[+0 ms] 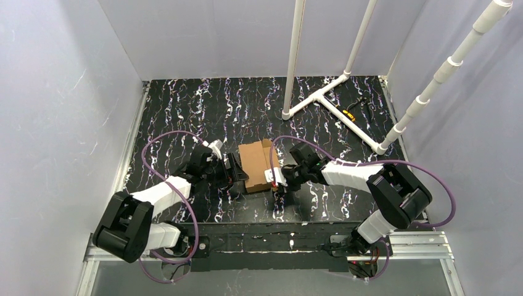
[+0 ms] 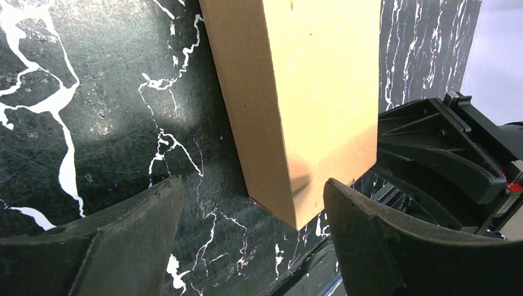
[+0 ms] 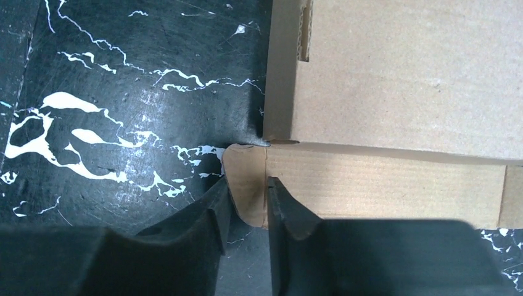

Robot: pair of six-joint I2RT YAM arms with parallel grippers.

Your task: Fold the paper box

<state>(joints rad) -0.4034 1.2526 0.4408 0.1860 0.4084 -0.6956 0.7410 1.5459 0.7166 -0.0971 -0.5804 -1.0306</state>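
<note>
Paper box (image 1: 255,163) sits mid-desk between the two arms, flat on the black marbled desk (image 1: 185,105). It looks mostly formed: lid face up and side walls up. One long flap (image 3: 382,185) shows along its right side, ending in a rounded end tab (image 3: 247,166).

Left pincer (image 2: 253,185): fingers (image 2: 135,240) wide apart, straddling the near left corner of the box. No clear contact on either side, and the right-hand finger is just beside the corner. Likely placed there as a stop, so the box doesn't slide or spin while the other arm works the flap. It could also clamp the wall from here.

Right pincer (image 3: 248,185): fingers narrowly apart, one either side of the end tab, right at the box corner. Cardboard shows in the gap. Can't tell whether the pads actually bite the tab or only flank it. Taking it at the tip makes sense, since the tab is the free part and the easiest lever for turning the flap about its crease.

Judgement: late stage, body closed up. The remaining step looks like folding this flap and tucking the tab in at the corner.

Risks:
- Thin corrugated board may crumple at the rounded tip if squeezed hard.
- The box is light and will skate on the smooth desk if the left side isn't braced.

White pipe frame (image 1: 327,98) stands well behind, out of the way.
</note>
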